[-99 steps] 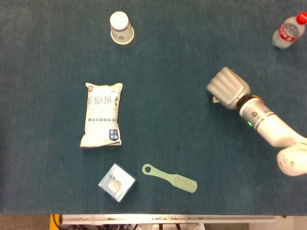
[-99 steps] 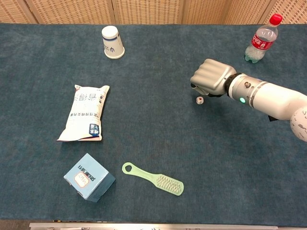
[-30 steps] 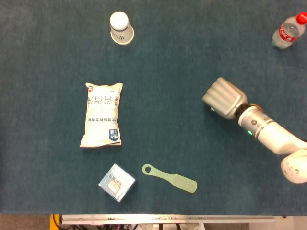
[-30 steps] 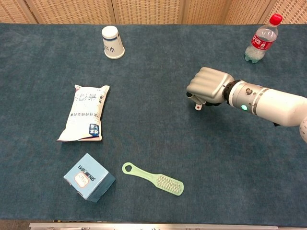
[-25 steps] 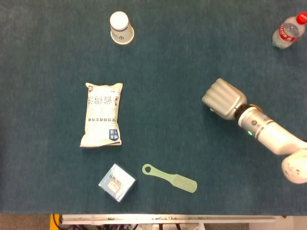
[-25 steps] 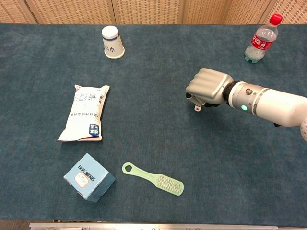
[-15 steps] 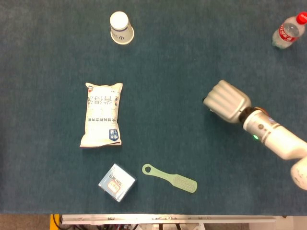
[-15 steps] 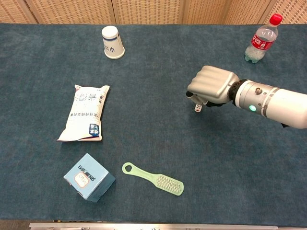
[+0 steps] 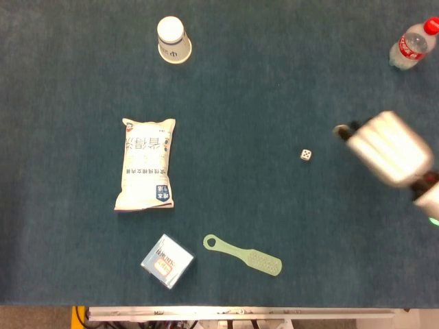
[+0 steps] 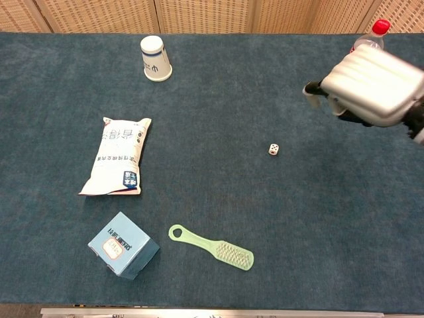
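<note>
A small white die lies alone on the dark blue table, right of centre. My right hand hovers to the right of the die and above it, well apart from it. The hand is blurred; its fingers look curled in with nothing seen in them. My left hand shows in neither view.
A water bottle with a red cap stands far right, partly behind the hand in the chest view. A paper cup stands upside down at the back. A pack of disposable underwear, blue box and green brush lie left and front.
My right hand, which hung curled low over the die, has lifted and swung to the right. The die now lies uncovered on the cloth, about where it was.
</note>
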